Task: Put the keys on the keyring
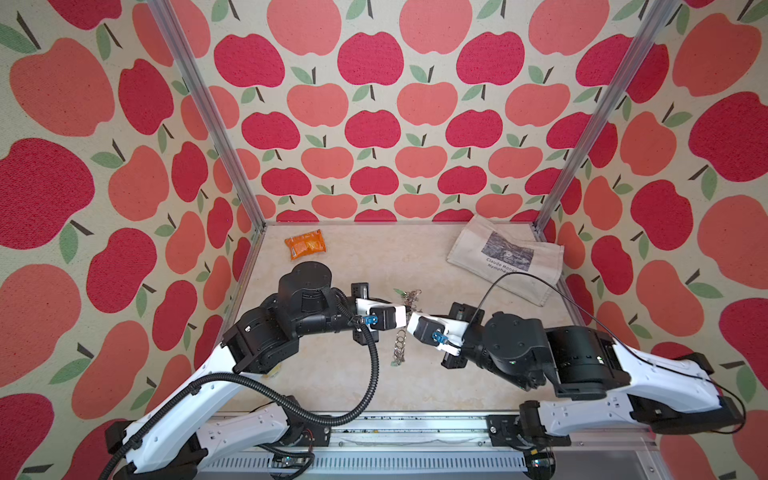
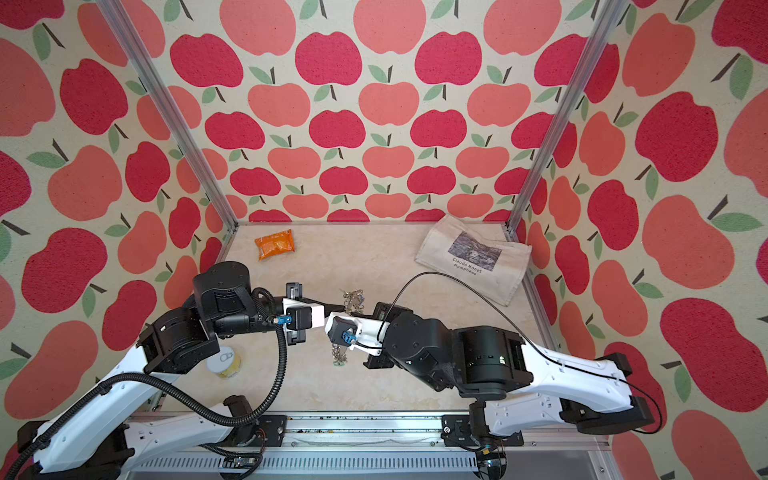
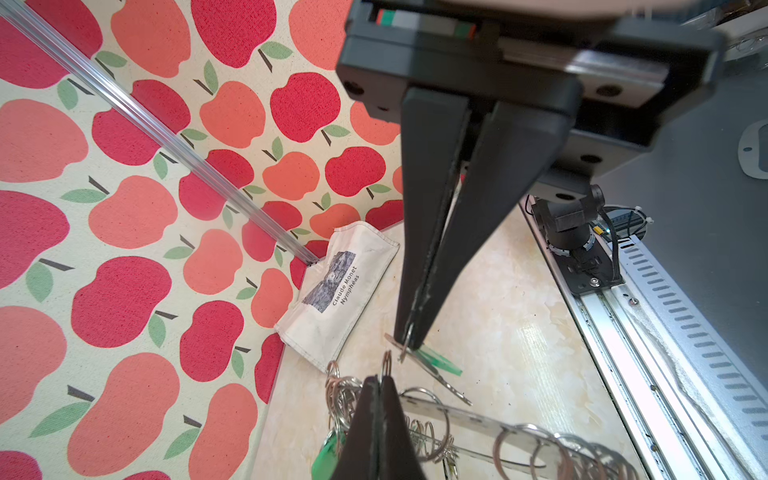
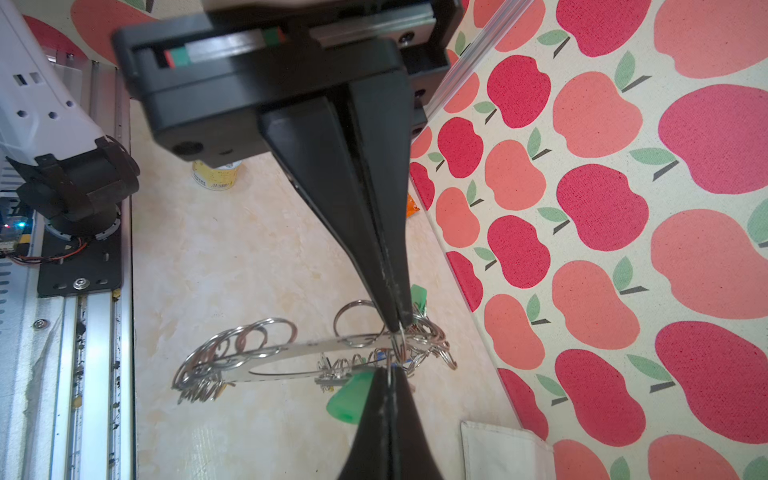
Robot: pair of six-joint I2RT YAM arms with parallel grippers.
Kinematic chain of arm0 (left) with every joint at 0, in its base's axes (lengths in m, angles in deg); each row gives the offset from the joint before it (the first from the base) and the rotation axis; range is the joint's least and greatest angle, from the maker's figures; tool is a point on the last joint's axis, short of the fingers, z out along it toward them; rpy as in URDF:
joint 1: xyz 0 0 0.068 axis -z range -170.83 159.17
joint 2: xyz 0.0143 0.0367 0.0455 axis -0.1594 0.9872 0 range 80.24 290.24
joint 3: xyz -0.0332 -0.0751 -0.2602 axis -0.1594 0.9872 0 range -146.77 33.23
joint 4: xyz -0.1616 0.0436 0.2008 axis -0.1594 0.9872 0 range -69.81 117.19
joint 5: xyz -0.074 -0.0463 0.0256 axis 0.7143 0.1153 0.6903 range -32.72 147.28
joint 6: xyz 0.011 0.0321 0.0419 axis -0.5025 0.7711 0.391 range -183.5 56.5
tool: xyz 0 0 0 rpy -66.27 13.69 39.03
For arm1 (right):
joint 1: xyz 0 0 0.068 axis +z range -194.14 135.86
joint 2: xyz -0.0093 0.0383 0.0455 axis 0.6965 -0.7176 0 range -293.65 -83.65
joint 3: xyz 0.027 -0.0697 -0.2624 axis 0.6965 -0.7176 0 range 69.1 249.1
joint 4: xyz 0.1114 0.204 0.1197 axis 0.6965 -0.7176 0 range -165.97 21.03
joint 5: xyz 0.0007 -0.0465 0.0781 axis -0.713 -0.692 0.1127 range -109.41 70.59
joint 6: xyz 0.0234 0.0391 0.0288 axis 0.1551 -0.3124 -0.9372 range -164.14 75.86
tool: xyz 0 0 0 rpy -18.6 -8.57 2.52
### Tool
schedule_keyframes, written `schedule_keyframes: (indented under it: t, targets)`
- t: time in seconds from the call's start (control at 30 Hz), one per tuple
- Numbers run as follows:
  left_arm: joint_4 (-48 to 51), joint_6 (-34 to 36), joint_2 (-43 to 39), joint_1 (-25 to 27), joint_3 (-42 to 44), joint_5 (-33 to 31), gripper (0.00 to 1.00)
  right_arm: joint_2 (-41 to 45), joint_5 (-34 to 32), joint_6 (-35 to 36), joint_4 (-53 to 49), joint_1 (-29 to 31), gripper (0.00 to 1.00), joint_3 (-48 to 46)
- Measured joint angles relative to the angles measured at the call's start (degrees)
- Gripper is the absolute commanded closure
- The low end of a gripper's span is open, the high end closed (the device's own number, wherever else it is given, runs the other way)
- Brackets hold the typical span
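Top views: one keyring (image 1: 400, 343) held on edge mid-table (image 1: 374, 266). One orange packet (image 1: 304, 244), one cloth bag (image 1: 505, 257) and one can (image 2: 224, 363) sit near the edges, with bare table between packet and bag.
Left wrist: left gripper (image 3: 409, 338) clenched on one wire ring of the keyring.
Right wrist: right gripper (image 4: 398, 326) pinching the small ring (image 4: 400, 347) of one green-tagged key.

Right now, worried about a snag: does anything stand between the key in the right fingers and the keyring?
Nothing visible. The right gripper holds the key close by the left gripper, which pinches the keyring by a wire ring.
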Motion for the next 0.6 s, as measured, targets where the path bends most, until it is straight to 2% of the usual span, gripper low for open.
schedule_keyframes:
  t: [0.6]
  targets:
    - [2.19, 0.00, 0.33, 0.00, -0.81, 0.02, 1.00, -0.96, -0.15, 0.04, 0.07, 0.00, 1.00, 1.09]
